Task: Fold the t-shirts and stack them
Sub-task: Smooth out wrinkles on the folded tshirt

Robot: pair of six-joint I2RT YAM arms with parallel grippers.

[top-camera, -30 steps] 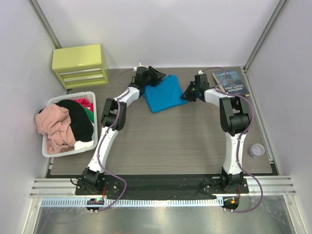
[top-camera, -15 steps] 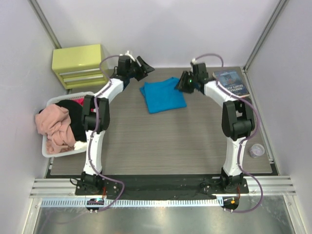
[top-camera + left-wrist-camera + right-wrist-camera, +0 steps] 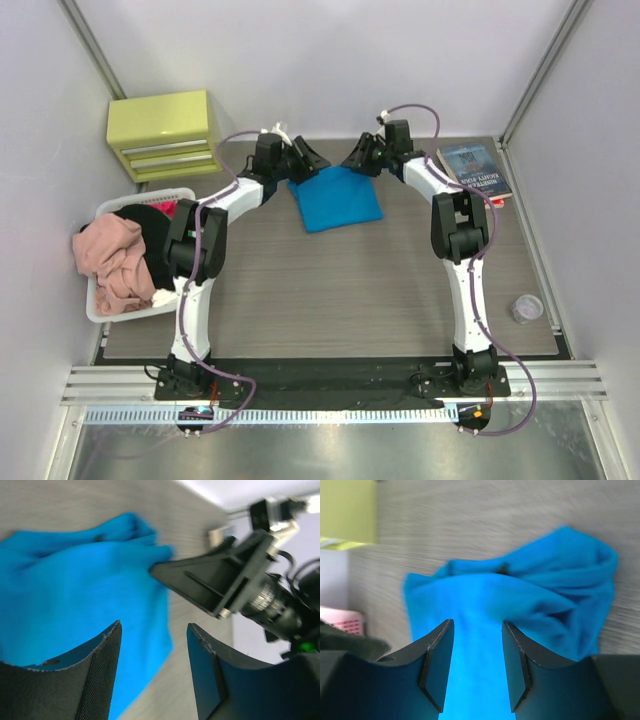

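- Turquoise t-shirt (image 3: 337, 197), folded to a compact slab, flat on the far middle of the table (image 3: 350, 290); squarer than a second ago, when skewed like a diamond between the arms.
- Left gripper (image 3: 155, 628) at the shirt's far left corner, jaws spread, only blue cloth below the gap and nothing pinched; drawn off toward the back wall half a second ago, now back over the cloth.
- Right gripper (image 3: 477, 625) at the far right corner, jaws likewise spread and empty over the shirt; nearly pressed together a second ago at the right edge, since let go and swung to the far side, nose to nose with the left one.
- Meaning, as a judgement: cloth released by both tools, fold of this shirt apparently finished or wanting only a last tidy along the far edge.
- Remaining work: pink shirt (image 3: 108, 262) and black shirt (image 3: 163, 243) heaped unfolded in the basket (image 3: 120, 309) at the left, well apart from the blue one; stack not yet begun.
- Book (image 3: 473, 170) beside the right arm, clear of the shirt.
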